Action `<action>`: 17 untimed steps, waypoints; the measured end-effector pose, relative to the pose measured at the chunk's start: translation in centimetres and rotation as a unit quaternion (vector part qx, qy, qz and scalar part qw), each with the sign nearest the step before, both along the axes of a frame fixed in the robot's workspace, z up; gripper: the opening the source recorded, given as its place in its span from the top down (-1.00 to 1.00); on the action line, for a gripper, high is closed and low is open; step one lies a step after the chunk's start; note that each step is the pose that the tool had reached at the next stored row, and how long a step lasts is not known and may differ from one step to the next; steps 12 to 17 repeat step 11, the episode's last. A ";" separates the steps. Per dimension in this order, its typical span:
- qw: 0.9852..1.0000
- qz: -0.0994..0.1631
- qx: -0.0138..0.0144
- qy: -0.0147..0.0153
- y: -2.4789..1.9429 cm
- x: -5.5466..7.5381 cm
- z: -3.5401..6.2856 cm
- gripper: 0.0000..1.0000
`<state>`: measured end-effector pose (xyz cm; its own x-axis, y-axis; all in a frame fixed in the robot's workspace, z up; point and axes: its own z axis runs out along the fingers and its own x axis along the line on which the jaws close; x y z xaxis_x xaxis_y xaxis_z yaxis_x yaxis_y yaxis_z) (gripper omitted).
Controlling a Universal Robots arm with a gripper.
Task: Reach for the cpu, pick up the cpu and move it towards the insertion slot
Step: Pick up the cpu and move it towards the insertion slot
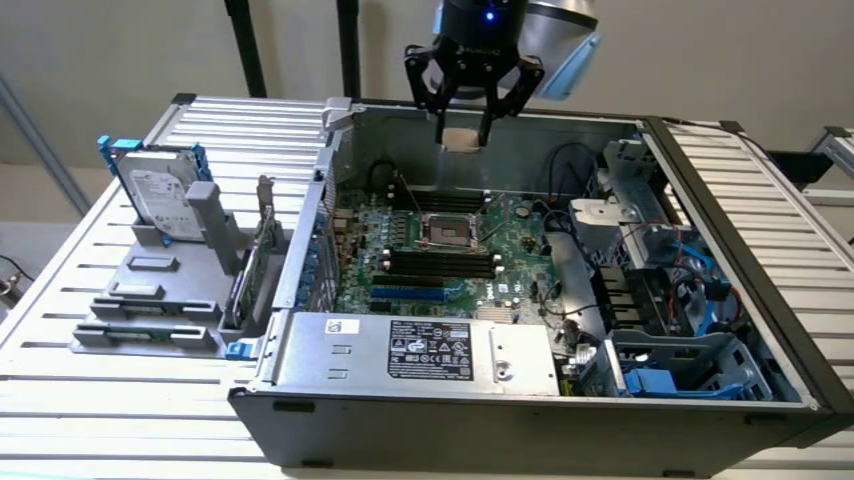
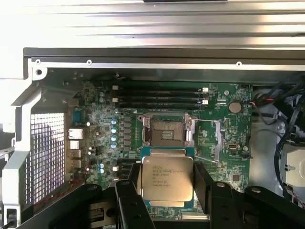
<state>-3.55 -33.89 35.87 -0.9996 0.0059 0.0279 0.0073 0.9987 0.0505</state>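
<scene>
The one cpu [image 2: 167,178] sits flat between the claw's [image 2: 167,183] two black fingers [image 2: 204,183], clamped on two opposite edges, silvery printed top facing the wrist camera; being nearly square, it has no clear long axis. In the exterior view the claw [image 1: 462,128] holds the cpu [image 1: 461,139] high above the open computer case [image 1: 534,425]. The one insertion slot [image 2: 168,130], silver-framed with a dark centre, lies on the green motherboard [image 2: 228,157] just beyond the fingertips, beside black memory slots [image 2: 159,98].

Even, soft daylight fills the exterior view. The slatted bench [image 1: 120,380] shines pale, nearly washed out. In the wrist view its upper rails blow out white, while the computer case [image 2: 267,57] interior sits dimmer and slightly soft.
</scene>
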 end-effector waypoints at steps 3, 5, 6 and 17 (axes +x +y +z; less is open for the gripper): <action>1.000 0.000 0.000 0.000 0.18 0.2 -0.19 -0.07; 1.000 0.000 0.000 0.000 0.18 0.2 -0.23 -0.07; 1.000 0.000 0.000 0.000 0.18 0.2 -0.23 -0.07; 1.000 0.000 0.000 0.000 0.18 0.2 -0.24 -0.07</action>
